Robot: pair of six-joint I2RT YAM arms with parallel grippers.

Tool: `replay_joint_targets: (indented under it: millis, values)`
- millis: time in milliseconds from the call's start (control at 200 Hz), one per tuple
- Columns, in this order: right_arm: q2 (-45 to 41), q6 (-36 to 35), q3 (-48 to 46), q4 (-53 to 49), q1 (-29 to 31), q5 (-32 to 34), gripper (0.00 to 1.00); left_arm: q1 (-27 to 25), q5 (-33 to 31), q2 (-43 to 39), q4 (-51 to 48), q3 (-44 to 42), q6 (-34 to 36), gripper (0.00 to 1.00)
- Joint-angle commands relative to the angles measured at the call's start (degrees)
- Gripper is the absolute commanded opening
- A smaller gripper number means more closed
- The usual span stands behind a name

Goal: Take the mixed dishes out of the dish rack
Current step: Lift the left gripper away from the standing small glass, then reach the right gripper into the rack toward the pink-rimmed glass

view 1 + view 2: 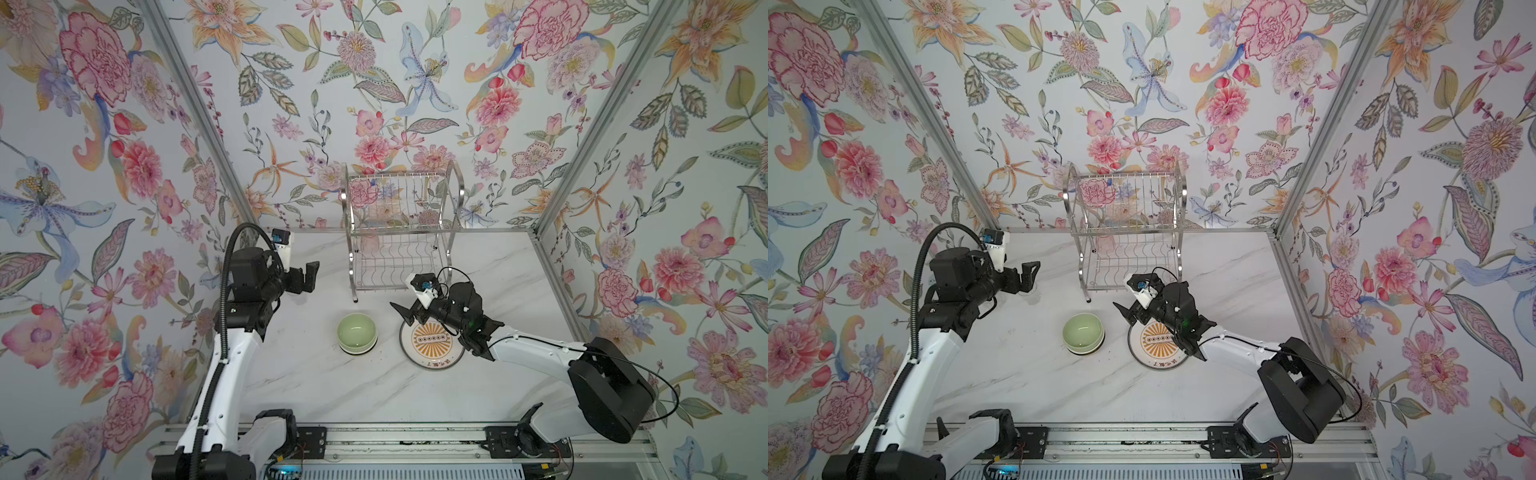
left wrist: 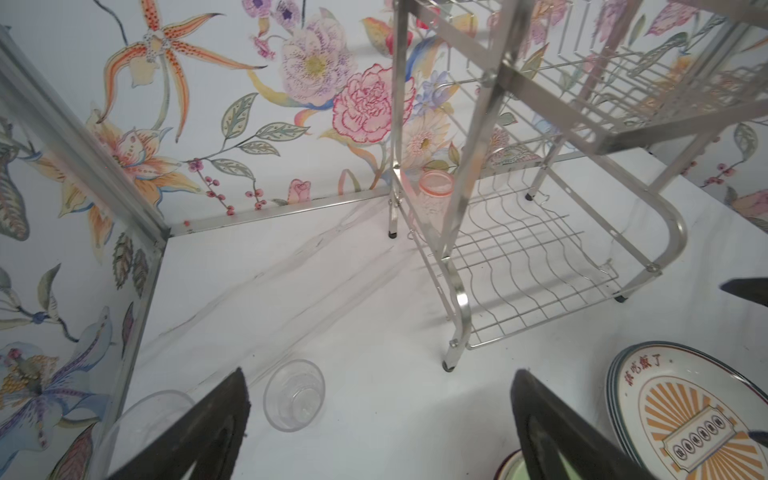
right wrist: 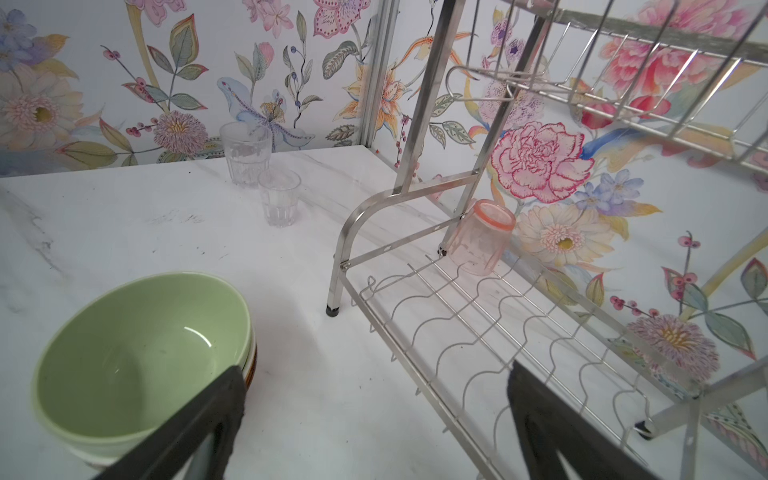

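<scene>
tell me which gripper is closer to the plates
Right. The right gripper is at the plates' rim on the rack side, its arm over them. The left gripper is far off to the left, past the bowls.

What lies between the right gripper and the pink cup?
Only the bare lower wire shelf of the dish rack, in the right wrist view.

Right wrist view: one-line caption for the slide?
Pink cup sits alone on the lower tier of the dish rack; green bowl and clear cups stand on the table.
</scene>
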Motion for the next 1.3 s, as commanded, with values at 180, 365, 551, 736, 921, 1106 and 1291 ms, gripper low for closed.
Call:
replay_joint_targets:
  millis: [180, 365, 551, 736, 921, 1106, 1291]
  values:
    - [10.0, -1.3, 7.1, 6.3, -2.2, -3.4, 0.99, -2.5, 4.6, -12.7, 19.6, -16.5, 1.5, 1.00]
    - [15.9, -2.1, 13.1, 5.4, -3.2, -4.8, 0.99, -3.0, 6.3, -15.6, 21.6, -21.6, 4.1, 0.99]
    - [22.2, -3.2, 17.8, 8.3, -3.7, -5.6, 0.99, -5.9, 5.9, -17.9, 26.9, -27.7, 8.2, 0.99]
    - [28.9, -4.0, 24.2, 9.5, -6.5, -6.7, 0.99, -7.6, 3.7, -18.4, 30.1, -31.2, 10.1, 0.99]
    - [36.1, -4.6, 32.1, 9.1, -7.5, -8.0, 0.99, -8.8, 1.6, -18.1, 32.5, -32.4, 10.3, 0.99]
    - [42.6, -5.4, 39.6, 7.4, -8.1, -9.2, 0.99, -9.1, 2.1, -17.0, 32.1, -32.0, 10.8, 0.99]
    - [48.1, -6.2, 46.4, 5.7, -8.7, -9.2, 0.99, -10.3, 2.2, -15.5, 32.1, -31.6, 11.0, 0.99]
